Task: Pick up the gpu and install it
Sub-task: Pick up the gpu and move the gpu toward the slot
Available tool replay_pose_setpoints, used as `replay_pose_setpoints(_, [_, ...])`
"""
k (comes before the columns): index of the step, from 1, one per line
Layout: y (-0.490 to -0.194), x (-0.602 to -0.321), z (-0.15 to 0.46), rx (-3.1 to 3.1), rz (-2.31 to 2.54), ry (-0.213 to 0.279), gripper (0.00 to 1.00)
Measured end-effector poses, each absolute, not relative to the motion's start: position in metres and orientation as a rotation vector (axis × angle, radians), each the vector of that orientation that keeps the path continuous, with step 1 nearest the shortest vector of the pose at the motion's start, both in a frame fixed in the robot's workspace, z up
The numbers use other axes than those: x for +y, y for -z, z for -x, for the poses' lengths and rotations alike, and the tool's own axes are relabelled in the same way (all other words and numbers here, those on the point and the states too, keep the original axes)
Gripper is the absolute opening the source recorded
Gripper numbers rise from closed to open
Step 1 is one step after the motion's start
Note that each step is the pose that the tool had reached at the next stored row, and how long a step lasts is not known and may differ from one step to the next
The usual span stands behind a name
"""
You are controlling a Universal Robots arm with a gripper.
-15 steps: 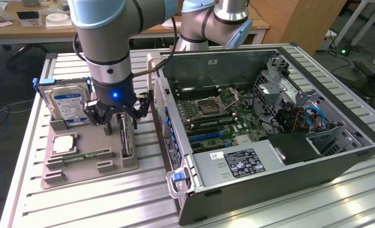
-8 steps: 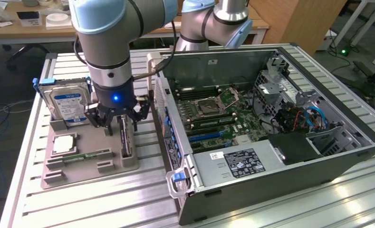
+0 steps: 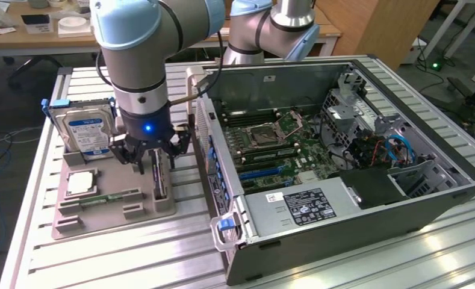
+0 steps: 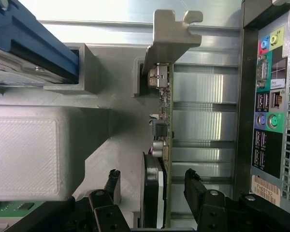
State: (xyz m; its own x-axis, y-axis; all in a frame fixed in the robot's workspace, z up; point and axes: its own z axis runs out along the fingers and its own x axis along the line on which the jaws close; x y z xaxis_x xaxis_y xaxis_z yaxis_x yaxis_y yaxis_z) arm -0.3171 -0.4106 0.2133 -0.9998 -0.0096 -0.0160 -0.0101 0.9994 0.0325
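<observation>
Straddling the gpu (image 4: pixel 166 116), upright in its tray (image 3: pixel 100 219) at the computer case's (image 3: pixel 318 253) nine o'clock in the exterior view, the gripper (image 3: pixel 151 158), jaws spread wide, could tilt it by squeezing off-centre.

Arm (image 3: pixel 136 66) vertical, tool (image 3: pixel 151 161) pointing down, fingers (image 4: pixel 193 186) apart.

Bench (image 3: pixel 124 265): silver ribbed aluminium slats, with glare along the near edge. Two things sit directly on it. A grey moulded parts holder (image 3: pixel 100 226) is toward the exterior view's left. An open desktop computer case (image 3: pixel 342 241) lies on its side toward the exterior view's right. They stand just beside each other, with a narrow strip of bare bench between. The case's port panel faces the holder.
</observation>
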Motion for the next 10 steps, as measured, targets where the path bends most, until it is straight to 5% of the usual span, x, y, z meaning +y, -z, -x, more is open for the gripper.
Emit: replay_pose_setpoints(10, [-0.2128,-0.4106,0.3170,3.125,0.014,-0.051,0.65])
